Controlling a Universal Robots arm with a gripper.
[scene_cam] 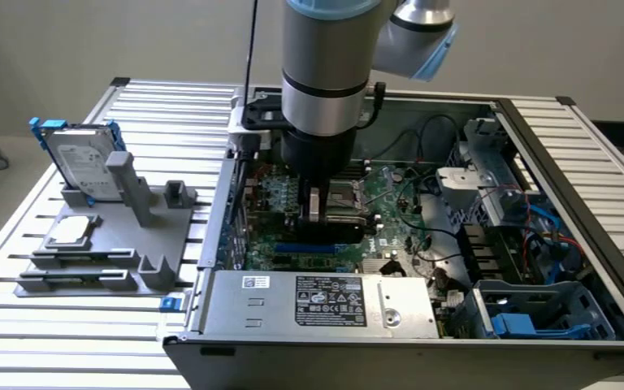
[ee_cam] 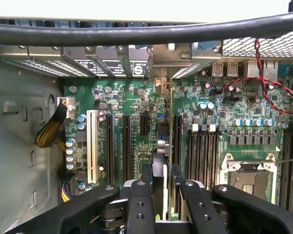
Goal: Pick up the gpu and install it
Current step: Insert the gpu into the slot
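- Slatted aluminium table (scene_cam: 572, 130): bears every item listed.
- Open computer case (scene_cam: 399, 366): centre to three o'clock of the exterior view, motherboard (ee_cam: 136, 112) exposed inside.
- Robot arm (scene_cam: 328, 73): enters at twelve o'clock and reaches down into the case.
- Silver power supply (scene_cam: 323, 302): six o'clock end of the case.
- Grey parts holder (scene_cam: 144, 236): nine o'clock of the case.
- Hard drive (scene_cam: 79, 162), blue frame: upright at the holder's eleven o'clock.
- gpu (ee_cam: 162, 146): upright, edge-on among the motherboard's expansion slots, silver bracket toward the case's slot openings. Whether it is seated cannot be told.
- Gripper (ee_cam: 163, 171): fingers clamped on the gpu's two faces.
- Processor chip (scene_cam: 74, 231): flat at the holder's nine o'clock.
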